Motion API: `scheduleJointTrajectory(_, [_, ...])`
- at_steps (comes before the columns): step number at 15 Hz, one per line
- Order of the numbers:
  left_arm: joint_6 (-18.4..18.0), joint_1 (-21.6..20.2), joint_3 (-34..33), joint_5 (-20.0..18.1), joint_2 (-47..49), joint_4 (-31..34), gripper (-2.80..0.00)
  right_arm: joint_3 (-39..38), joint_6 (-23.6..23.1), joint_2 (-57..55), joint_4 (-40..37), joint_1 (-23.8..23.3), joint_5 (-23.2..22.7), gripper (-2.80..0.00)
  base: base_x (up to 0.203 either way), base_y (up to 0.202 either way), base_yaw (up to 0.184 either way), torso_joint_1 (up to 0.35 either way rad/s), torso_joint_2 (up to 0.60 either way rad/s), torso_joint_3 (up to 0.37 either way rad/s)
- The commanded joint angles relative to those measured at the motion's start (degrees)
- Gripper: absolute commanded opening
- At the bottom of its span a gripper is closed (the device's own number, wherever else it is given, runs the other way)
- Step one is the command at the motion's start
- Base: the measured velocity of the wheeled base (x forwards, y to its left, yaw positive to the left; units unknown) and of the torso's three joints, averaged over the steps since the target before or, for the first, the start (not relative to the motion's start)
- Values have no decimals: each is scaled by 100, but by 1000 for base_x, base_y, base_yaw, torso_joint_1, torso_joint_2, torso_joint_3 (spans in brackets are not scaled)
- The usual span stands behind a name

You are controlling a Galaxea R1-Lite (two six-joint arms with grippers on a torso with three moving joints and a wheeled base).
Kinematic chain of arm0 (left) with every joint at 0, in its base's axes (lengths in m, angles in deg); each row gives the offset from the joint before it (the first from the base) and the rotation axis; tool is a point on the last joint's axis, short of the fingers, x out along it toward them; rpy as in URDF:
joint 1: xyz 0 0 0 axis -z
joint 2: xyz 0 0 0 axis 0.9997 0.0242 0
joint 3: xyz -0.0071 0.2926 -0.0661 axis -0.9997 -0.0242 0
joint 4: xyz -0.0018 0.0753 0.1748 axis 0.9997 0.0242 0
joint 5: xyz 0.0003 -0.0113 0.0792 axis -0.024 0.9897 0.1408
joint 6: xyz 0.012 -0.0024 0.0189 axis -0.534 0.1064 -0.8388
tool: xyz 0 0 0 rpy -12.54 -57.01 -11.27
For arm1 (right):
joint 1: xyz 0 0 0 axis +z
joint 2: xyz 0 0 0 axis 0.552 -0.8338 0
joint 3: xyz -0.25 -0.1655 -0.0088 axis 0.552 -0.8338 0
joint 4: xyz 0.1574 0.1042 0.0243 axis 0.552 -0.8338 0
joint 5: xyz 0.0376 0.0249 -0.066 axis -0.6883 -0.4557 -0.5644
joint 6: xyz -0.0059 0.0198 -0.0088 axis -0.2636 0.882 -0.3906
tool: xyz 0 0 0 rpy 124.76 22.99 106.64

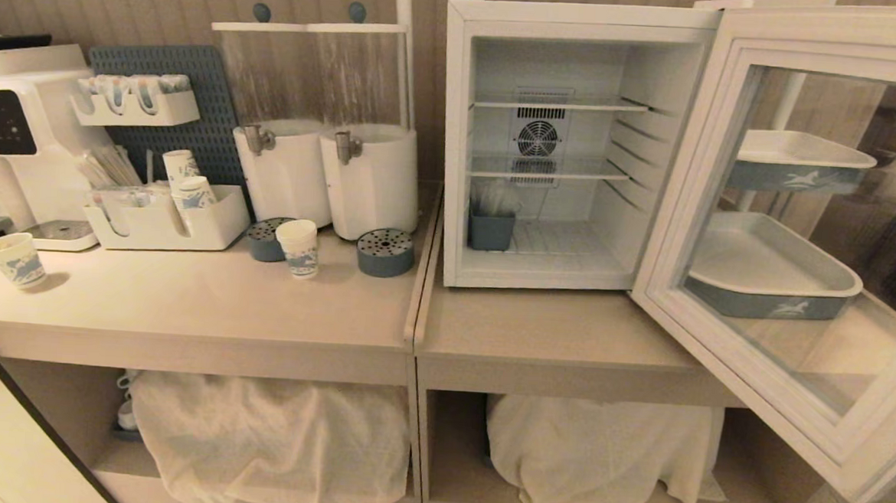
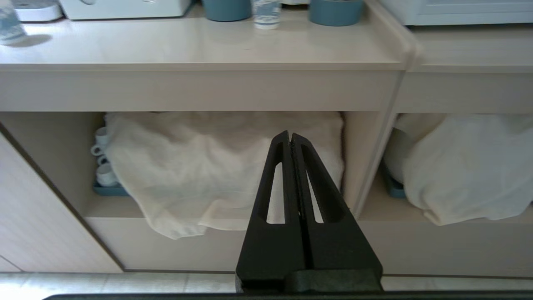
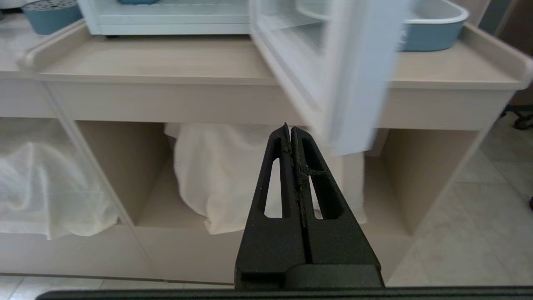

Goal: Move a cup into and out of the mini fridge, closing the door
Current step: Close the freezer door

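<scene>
Standing beside the counter edge [image 1: 405, 333], the cup [image 1: 297, 247]; fridge door [image 1: 810, 224] swung wide (both grippers' fingers pressed together, empty).

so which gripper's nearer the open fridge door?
Right. The right gripper, jaws shut, sits low in front of the counter just below the door's swung-out edge. The left gripper, also shut, is down by the neighbouring counter section, well off to the side.

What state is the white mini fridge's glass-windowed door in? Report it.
Open. The glass-windowed door is swung wide to the right, leaving the white mini fridge interior, wire shelves and rear fan exposed.
</scene>
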Motion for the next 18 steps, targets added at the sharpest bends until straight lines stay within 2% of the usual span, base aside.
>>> scheduleJointTrajectory(1, [-1,-1,0,0,-11,2,-280,0,-4,-10,-3,4,0,-280,0,-188,-1,7,2,2])
scheduleJointTrajectory(15, [26,-1,0,0,-11,-6,-280,0,-4,-10,-3,4,0,-280,0,-189,1,3,2,3])
scheduleJointTrajectory(18, [26,-1,0,0,-11,-6,-280,-8,-4,-10,12,4,0,-280,0,-72,1,3,4,0])
